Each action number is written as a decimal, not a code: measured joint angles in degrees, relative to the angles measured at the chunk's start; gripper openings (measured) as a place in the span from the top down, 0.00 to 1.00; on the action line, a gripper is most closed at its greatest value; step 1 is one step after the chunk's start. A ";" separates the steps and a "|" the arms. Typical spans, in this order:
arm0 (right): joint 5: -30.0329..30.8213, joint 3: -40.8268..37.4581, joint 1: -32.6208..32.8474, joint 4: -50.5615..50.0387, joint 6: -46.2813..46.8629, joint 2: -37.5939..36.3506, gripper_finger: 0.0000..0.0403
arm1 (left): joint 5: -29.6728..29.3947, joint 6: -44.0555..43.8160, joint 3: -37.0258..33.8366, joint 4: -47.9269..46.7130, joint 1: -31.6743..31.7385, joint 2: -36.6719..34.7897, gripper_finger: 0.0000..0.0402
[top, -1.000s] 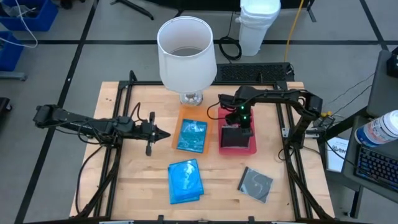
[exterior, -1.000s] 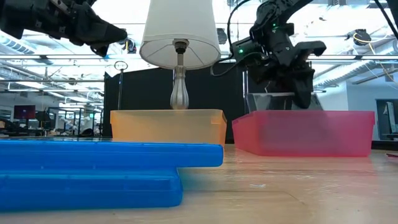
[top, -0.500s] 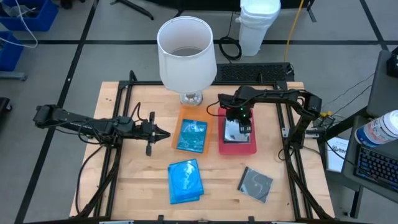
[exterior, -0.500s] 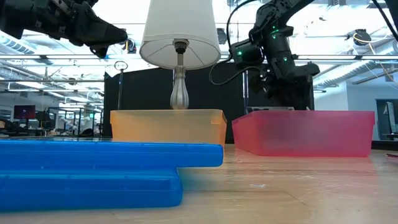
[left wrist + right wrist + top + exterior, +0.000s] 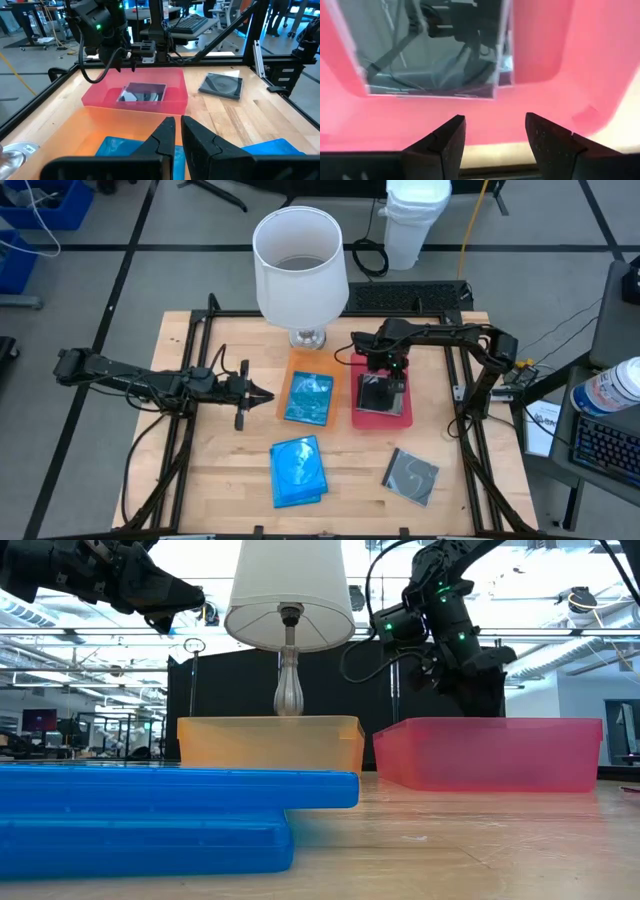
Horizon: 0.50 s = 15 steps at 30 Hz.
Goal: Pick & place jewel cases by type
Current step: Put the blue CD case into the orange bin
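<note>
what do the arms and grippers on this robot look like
Both arms are dark, nearly black, jointed tubes with black cables looped alongside. The left gripper ends in two slim tapered black fingers. The right gripper has the same slim tapered black fingers, and a green light glows on its wrist housing.

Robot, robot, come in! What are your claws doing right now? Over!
Right gripper open above the red tray, clear jewel case lying inside. Left gripper shut, waiting beside the orange tray. Nothing in the way.
</note>
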 joint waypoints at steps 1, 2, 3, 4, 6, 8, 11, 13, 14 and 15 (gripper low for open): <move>1.77 0.00 0.00 -0.46 0.74 -0.26 0.51 | 0.00 0.00 0.00 0.00 0.00 0.00 0.90; 3.95 0.00 0.11 -0.85 1.67 -0.67 0.51 | 0.00 0.06 0.00 0.00 0.00 0.00 0.90; 5.96 0.00 0.41 -0.81 2.35 -1.22 0.52 | 0.02 0.22 0.00 0.00 0.00 0.00 0.90; 6.95 0.00 0.65 -0.34 2.66 -2.10 0.52 | 0.00 0.24 0.02 -0.01 0.00 0.00 0.90; 7.48 0.02 1.54 1.70 2.70 -4.88 0.54 | 0.02 0.31 0.02 -0.07 0.00 0.00 0.90; 7.47 0.28 3.09 5.72 2.79 -8.84 0.57 | 0.00 0.38 0.04 -0.36 0.00 0.00 0.90; 8.10 0.33 6.80 16.47 3.74 -15.51 0.62 | 0.00 1.12 0.04 -1.07 0.00 0.02 0.90; 11.96 0.36 10.81 24.16 4.64 -19.57 0.66 | -0.02 2.13 0.04 -1.45 -0.02 0.02 0.90; 14.72 0.47 13.45 27.15 4.40 -20.86 0.68 | -0.02 2.43 0.04 -1.46 -0.02 0.00 0.90; 18.13 0.55 16.53 29.48 3.44 -21.64 0.71 | -0.04 2.70 0.04 -1.48 -0.02 0.00 0.90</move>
